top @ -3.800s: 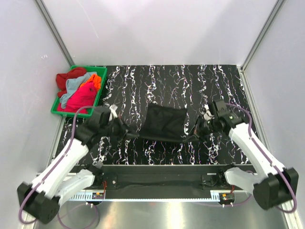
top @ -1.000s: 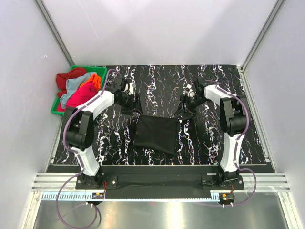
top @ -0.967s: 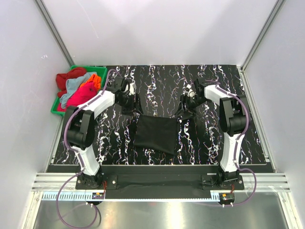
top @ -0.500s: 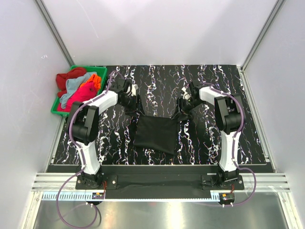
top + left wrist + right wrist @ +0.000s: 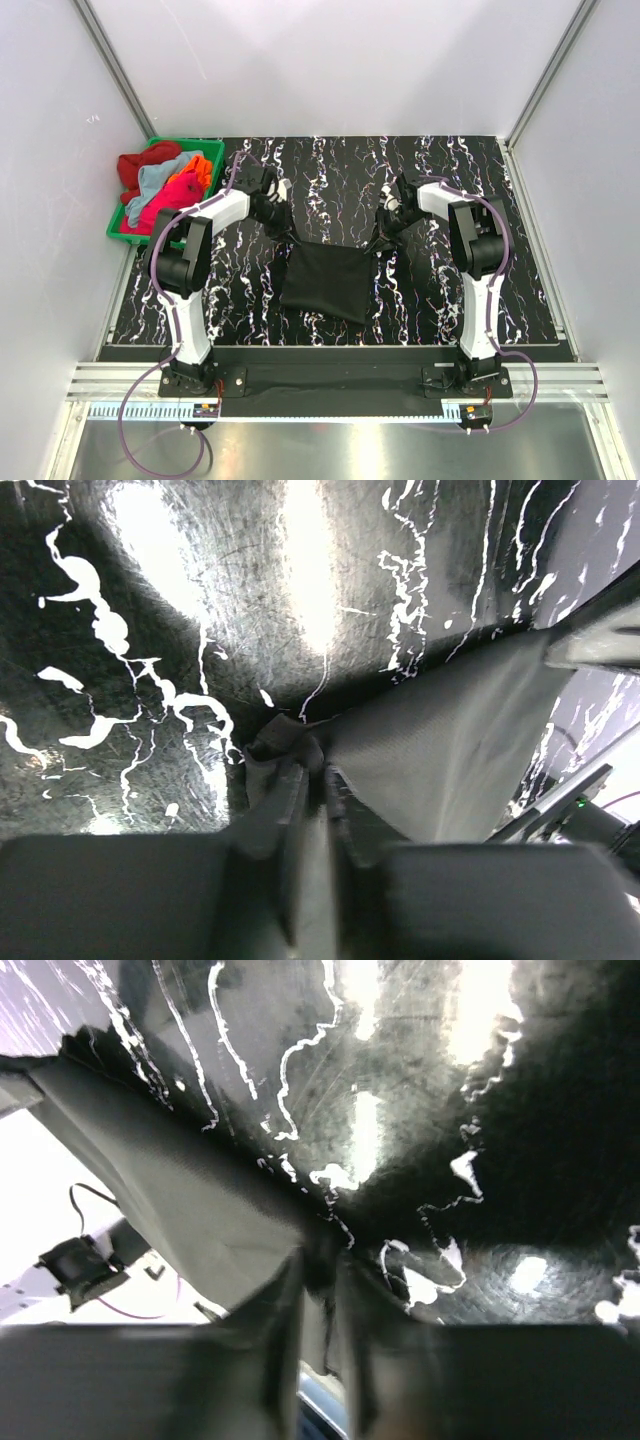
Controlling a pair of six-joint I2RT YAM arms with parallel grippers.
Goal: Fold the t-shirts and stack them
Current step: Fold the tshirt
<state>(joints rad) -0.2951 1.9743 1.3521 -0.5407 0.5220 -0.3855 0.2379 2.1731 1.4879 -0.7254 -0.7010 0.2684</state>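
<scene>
From my overhead feed, the folded black cloth t-shirt (image 5: 325, 282) lies at the middle of the black white-veined marble-pattern table (image 5: 440, 160), between the two arms. It is a flat panel, a little wider across than it is deep. Its long axis runs left to right, and the right end sits slightly nearer me.

Both arms reach in to the far edge. The left gripper (image 5: 287, 231) is at the far-left corner; on its wrist camera the fingers (image 5: 283, 805) are almost together with a bunched wad of the black cloth pinched between them. The right gripper (image 5: 379, 238) is at the far-right corner, its fingers (image 5: 283, 1305) likewise nearly closed on the cloth's tip (only a thin slit shows between them).

Off at the table's far-left corner sits the green plastic bin (image 5: 120, 232). It is heaped with a red t-shirt (image 5: 133, 170), a light blue t-shirt (image 5: 160, 180), an orange t-shirt (image 5: 200, 168) and a magenta-pink t-shirt (image 5: 175, 202), all crumpled.
</scene>
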